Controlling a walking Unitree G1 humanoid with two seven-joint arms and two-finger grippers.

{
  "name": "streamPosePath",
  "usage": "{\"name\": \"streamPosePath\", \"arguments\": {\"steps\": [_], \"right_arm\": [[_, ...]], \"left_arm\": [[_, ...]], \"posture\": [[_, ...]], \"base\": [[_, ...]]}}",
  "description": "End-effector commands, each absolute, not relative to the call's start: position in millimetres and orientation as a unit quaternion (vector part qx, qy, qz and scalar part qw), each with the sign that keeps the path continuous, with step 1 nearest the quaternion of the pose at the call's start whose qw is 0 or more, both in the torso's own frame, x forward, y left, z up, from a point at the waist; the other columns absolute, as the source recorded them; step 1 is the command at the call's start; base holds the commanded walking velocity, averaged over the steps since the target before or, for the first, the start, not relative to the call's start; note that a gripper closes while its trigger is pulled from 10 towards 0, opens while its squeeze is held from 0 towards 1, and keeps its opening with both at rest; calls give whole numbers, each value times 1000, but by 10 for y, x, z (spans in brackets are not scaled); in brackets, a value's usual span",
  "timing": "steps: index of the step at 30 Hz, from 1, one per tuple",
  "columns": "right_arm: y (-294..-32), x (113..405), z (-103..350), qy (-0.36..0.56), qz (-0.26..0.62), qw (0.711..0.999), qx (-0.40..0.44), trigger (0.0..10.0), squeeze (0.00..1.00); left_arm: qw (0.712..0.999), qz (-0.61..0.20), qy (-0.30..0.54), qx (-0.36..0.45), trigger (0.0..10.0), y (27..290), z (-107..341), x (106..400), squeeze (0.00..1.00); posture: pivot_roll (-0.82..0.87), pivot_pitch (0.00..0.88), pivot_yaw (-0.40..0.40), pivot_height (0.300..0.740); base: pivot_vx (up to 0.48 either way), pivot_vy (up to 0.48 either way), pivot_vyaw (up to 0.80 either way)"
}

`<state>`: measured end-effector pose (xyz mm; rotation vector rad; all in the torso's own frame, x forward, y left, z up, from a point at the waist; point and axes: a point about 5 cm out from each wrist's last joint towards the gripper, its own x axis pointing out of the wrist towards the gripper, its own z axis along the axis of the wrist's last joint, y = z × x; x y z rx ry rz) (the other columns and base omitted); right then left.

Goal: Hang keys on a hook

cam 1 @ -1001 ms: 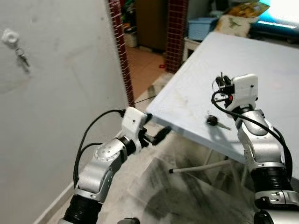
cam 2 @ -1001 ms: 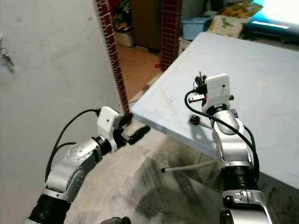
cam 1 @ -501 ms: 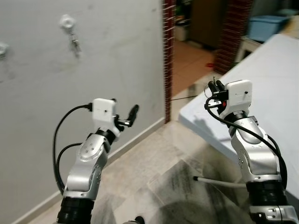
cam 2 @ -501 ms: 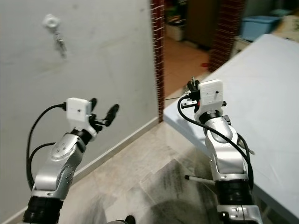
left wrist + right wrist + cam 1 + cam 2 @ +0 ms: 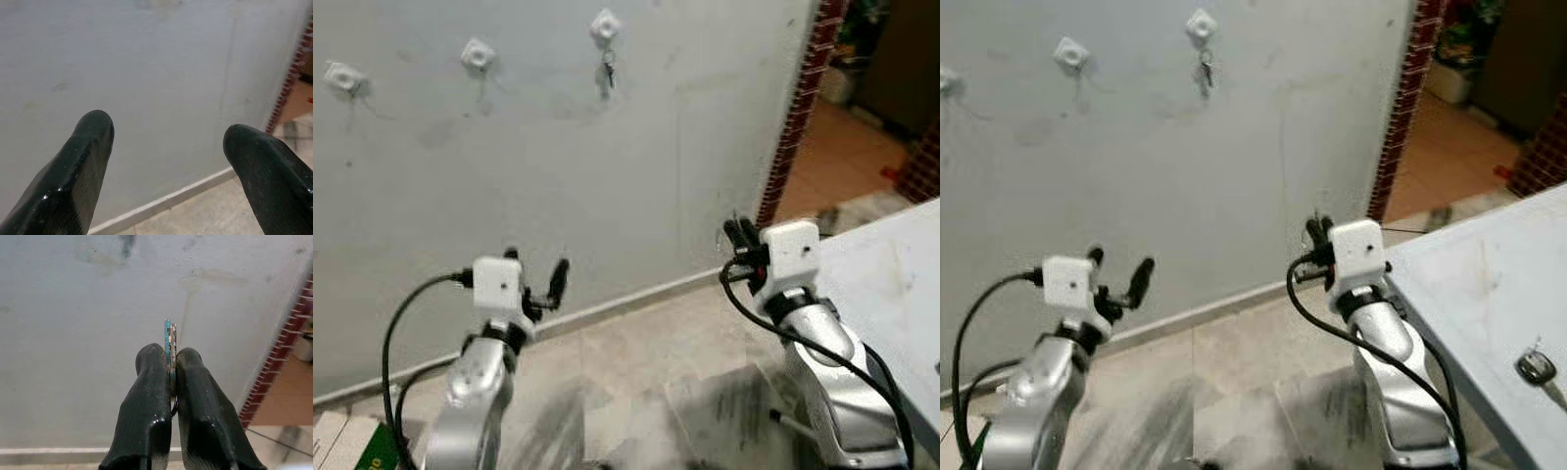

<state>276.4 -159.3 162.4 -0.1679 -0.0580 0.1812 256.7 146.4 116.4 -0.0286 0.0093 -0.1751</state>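
Our view has swung left to face the grey wall [image 5: 705, 147]; three hooks [image 5: 605, 24] now show, the rightmost already holding keys [image 5: 1205, 70]. Our right gripper [image 5: 169, 364] stays pinching the key [image 5: 170, 339], our left gripper [image 5: 166, 147] spread wide

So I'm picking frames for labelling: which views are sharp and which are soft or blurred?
Left eye view: soft, wall hooks smeared. Right eye view: similar, key on the table still readable. Right wrist view: crisp on the keys pinched in the right end effector. Left wrist view: left end effector fingers sharp, wall hazy.
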Motion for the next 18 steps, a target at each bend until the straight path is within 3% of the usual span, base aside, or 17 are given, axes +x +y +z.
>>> {"name": "streamPosePath", "arguments": {"steps": [1,18], "right_arm": [[-1468,2743,1723,-49,108,990,-78,10000,0],[-1320,2880,1862,-68,128,986,-81,10000,0]], "left_arm": [[998,-67,0,0,10000,1561,1196,2515,0],[998,-64,-16,5,10000,1501,1271,2644,0]], "posture": [[-36,87,63,740],[-39,94,64,740]], "base": [[0,0,800],[0,0,800]]}}
